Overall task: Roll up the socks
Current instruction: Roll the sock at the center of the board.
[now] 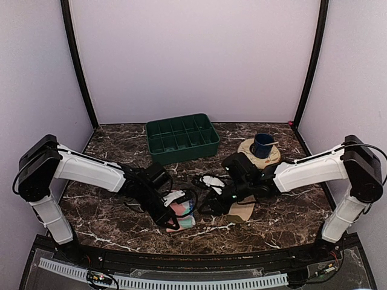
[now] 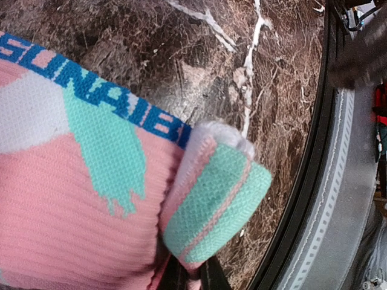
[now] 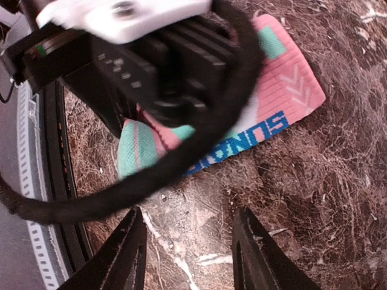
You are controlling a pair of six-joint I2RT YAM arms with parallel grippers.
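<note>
One fold begun: left pincer (image 2: 193,278) clamps the pink sock (image 2: 66,211) by its turned-over toe; right pincer (image 3: 187,254) open, empty; tan sock (image 1: 242,212) not yet rolled.

Left arm (image 1: 91,171): white shells, black joints, black shoulder block.
Right arm (image 1: 308,171): same white shells, black joints and shoulder.
Left gripper (image 1: 174,219): black ribbed body, white cap.
Right gripper (image 3: 190,244): black; small green light on its body.
Fingers (image 3: 130,254): black, tapered, flat-faced.
Cable (image 3: 72,205): thick, black, at the left wrist.
</note>
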